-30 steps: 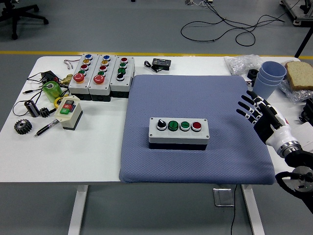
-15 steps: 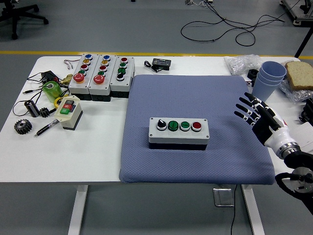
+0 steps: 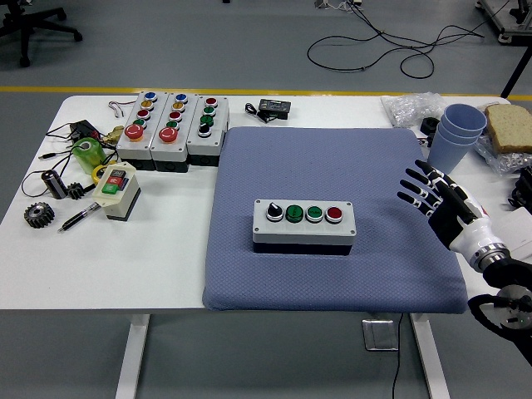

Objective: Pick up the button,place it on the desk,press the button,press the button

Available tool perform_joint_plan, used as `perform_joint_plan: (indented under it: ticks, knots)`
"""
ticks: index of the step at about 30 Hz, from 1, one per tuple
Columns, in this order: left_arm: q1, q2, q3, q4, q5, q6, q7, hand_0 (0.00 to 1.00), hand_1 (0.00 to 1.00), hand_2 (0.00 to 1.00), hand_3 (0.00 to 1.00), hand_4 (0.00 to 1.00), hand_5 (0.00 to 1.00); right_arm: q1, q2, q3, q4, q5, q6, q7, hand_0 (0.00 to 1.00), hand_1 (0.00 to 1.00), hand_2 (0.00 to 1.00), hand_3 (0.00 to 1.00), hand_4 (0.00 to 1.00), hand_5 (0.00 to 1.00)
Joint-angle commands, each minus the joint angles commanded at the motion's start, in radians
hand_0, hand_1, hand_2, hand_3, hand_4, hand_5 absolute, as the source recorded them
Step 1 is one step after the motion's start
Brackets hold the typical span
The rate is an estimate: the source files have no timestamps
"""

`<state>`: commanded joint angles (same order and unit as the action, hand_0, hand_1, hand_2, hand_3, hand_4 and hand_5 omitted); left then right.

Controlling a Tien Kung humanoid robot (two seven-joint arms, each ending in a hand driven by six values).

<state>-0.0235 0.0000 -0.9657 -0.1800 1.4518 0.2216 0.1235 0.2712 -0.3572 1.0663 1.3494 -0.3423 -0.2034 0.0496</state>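
A grey button box (image 3: 304,225) lies in the middle of the blue mat (image 3: 332,158). It carries a black selector knob, two green buttons and a red button in a row. My right hand (image 3: 424,191) hovers over the mat's right edge, to the right of the box and apart from it. Its fingers are spread and hold nothing. The left arm does not show.
Three more button boxes (image 3: 170,127) stand at the back left, with a small two-button switch box (image 3: 117,191), gears, a pen and cables near them. Stacked blue cups (image 3: 456,133), a plastic bag and bread sit at the back right.
My right hand has drifted slightly left and down over the mat's right edge. The button box has not moved.
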Motion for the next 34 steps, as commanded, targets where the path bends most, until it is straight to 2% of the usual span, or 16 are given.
perform_joint_plan:
  ticks: [27,28,34]
  knots:
    - [-0.004,0.0,-0.001,0.0,-0.003,0.002,0.0,0.602,0.636,0.681,0.553,0.368,0.712,0.003,0.001,0.006,-0.002,0.011,-0.002,-0.002,0.633,0.585,0.66,0.626,0.716,0.282]
    - [-0.005,0.0,0.0,0.0,-0.004,0.002,0.0,0.602,0.634,0.682,0.553,0.367,0.71,0.003,0.001,0.006,-0.002,0.011,-0.002,-0.003,0.62,0.549,0.64,0.622,0.714,0.281]
    - [-0.005,0.0,0.003,0.0,-0.009,0.002,-0.001,0.602,0.634,0.682,0.553,0.367,0.71,0.003,0.001,0.006,-0.003,0.012,-0.003,-0.003,0.62,0.549,0.64,0.622,0.714,0.281]
